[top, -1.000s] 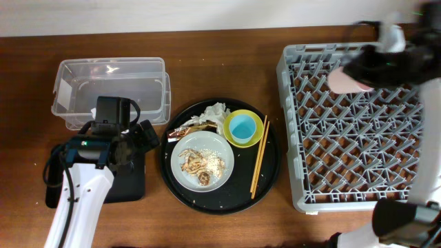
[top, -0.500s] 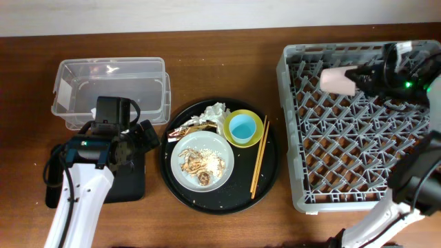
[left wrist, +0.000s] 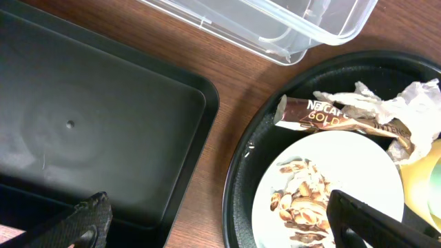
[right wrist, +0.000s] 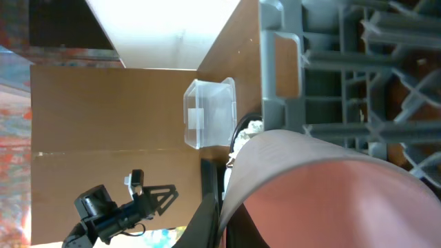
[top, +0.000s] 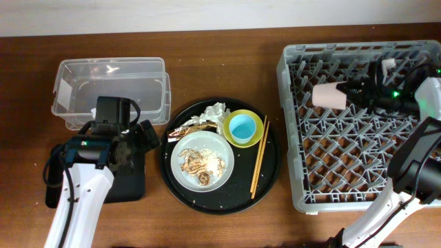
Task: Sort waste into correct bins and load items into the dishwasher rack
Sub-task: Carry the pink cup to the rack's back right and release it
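My right gripper (top: 346, 94) is shut on the small pink cup (top: 329, 95), held on its side over the far left part of the grey dishwasher rack (top: 358, 169). The cup (right wrist: 331, 196) fills the lower right of the right wrist view. My left gripper (top: 140, 138) is open and empty, between the flat black tray (top: 127, 184) and the round black tray (top: 270, 180). The white plate (top: 219, 169) holds food scraps (top: 196, 164). The light blue cup (top: 242, 127) sits in the yellow bowl (top: 256, 132). Chopsticks (top: 259, 157), tissue (top: 216, 110) and foil wrapper (top: 187, 129) lie on the round tray.
The clear tub (top: 110, 89) stands at the far left, behind the flat black tray (left wrist: 83, 131). In the left wrist view the wrapper (left wrist: 331, 117) and scraps (left wrist: 296, 200) lie close to my right finger (left wrist: 358, 213). The rack's upright pegs stand below the pink cup.
My right arm has brought the pink cup down and to the left over the rack. The left arm has not moved.
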You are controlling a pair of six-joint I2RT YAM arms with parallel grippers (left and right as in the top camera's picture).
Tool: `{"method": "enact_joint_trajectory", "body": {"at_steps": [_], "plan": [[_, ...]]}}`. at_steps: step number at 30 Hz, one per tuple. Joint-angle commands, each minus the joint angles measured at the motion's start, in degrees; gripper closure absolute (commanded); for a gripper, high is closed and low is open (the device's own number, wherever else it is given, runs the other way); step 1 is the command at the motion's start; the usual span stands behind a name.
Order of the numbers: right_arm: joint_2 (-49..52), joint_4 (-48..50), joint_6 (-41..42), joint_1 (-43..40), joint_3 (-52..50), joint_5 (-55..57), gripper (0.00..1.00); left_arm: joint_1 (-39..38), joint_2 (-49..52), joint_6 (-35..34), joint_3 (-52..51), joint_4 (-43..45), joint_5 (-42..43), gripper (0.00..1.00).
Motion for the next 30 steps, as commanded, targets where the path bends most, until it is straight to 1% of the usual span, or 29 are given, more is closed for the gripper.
{"method": "enact_joint_trajectory", "body": {"at_steps": [1,3,5,7,11,12,13,14,15,17,19,22,25,27,30], "plan": [[0.2,1.9,1.8,-0.9,-3.4,-0.2,0.96,0.2,-0.4,0.5,0.9,-0.1,0.0,0.01],[0.2,2.1,2.3,-1.7,-4.0,0.5,0.96,0.2,-0.4,0.5,0.9,-0.1,0.0,0.01],[0.2,2.1,2.8,-2.9,-3.9,3.5,0.96,0.2,-0.4,0.5,0.9,-0.1,0.0,0.01],[0.2,2.5,5.6,-4.7,-3.5,9.6,0.96,0.2,-0.4,0.5,0.9,-0.1,0.0,0.01],[-0.2,0.7,5.7,-6.9,-1.8,15.6,0.94,0.2,-0.4,0.5,0.9,-0.1,0.0,0.01],[-0.4,0.0,5.7,-7.2,-1.6,15.3,0.89,0.2,-0.4,0.5,0.9,-0.1,0.0,0.01],[-0.5,-0.4,5.8,-7.2,-1.5,15.0,0.87,0.2,-0.4,0.5,0.9,-0.1,0.0,0.01],[-0.5,-0.6,6.4,-7.2,-1.4,15.1,0.87,0.2,-0.4,0.5,0.9,-0.1,0.0,0.01],[-0.5,-0.7,6.4,-7.2,-1.4,15.0,0.88,0.2,-0.4,0.5,0.9,-0.1,0.0,0.01],[-0.5,-0.9,5.9,-7.1,-1.4,12.5,0.96,0.2,-0.4,0.5,0.9,-0.1,0.0,0.01],[-0.5,-2.7,3.5,-7.1,-1.4,4.3,0.96,0.2,-0.4,0.5,0.9,-0.1,0.0,0.01],[-0.5,-3.4,3.5,-6.1,-1.4,-3.4,0.96,0.2,-0.4,0.5,0.9,-0.1,0.0,0.01],[-0.5,-2.8,3.5,-2.7,-1.4,-4.0,0.96,0.2,-0.4,0.5,0.9,-0.1,0.0,0.01],[-0.5,-0.6,3.7,-0.2,-1.4,-4.2,0.96,0.2,-0.4,0.5,0.9,-0.1,0.0,0.01],[-0.5,2.1,5.2,0.7,-1.5,-2.5,0.96,0.2,-0.4,0.5,0.9,-0.1,0.0,0.01]]}}
